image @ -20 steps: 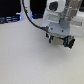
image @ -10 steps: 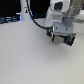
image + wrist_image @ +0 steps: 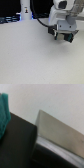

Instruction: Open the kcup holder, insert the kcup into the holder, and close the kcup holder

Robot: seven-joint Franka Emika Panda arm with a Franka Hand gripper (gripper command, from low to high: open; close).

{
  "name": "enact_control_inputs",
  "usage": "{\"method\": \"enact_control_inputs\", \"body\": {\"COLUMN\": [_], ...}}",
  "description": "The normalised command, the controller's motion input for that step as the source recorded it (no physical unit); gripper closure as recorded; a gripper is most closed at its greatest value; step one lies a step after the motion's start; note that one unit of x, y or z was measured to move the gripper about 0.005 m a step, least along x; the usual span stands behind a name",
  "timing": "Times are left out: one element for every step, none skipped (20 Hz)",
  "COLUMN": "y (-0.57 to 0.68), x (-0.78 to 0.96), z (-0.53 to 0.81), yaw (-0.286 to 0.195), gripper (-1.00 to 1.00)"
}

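Note:
In the exterior view my gripper (image 3: 62,33) hangs from the white arm at the view's right, right over the black kcup holder (image 3: 69,38), which it mostly hides. The image is too blurred to show whether the fingers are open or shut. In the wrist view a black surface of the holder (image 3: 17,144) fills the near part, with a pale grey slanted panel (image 3: 56,130) beside it. A teal-green shape (image 3: 4,111) shows at the picture's edge; I cannot tell whether it is the kcup.
A tall white bottle-like object (image 3: 25,9) stands at the back, toward the exterior view's left, beside dark items (image 3: 7,20). The white tabletop (image 3: 30,55) spreads across the front. A dark cable (image 3: 42,21) runs to the arm.
The gripper has shifted slightly upward in the exterior view, staying over the black holder. The arm and its cable have visibly moved too.

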Motion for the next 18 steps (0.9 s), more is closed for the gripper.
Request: {"method": "enact_control_inputs", "body": {"y": [0.68,0.67,0.67,0.66,0.65,0.63,0.6,0.6,0.6,0.6,0.61,0.61,0.61,0.61,0.6,0.6,0.58,0.6], "x": [-0.49,-0.51,-0.57,-0.61,-0.63,-0.6,-0.56,-0.55,-0.55,-0.54,-0.54,-0.54,-0.55,-0.54,-0.55,-0.56,-0.59,-0.56], "z": [0.07,0.07,0.06,0.07,0.05,0.04,0.03,0.02,0.02,0.02,0.02,0.01,0.01,0.01,0.01,0.01,0.01,0.01], "yaw": [0.038,0.037,0.035,0.034,0.04,0.052,0.065,0.065,0.062,0.059,0.055,0.051,0.048,0.051,0.048,0.049,0.053,0.047], "gripper": [-1.0,-1.0,-1.0,-1.0,-1.0,-1.0,-1.0,-1.0,-1.0,-1.0,-1.0,-1.0,-1.0,-1.0,-1.0,-1.0,-1.0,-1.0]}}
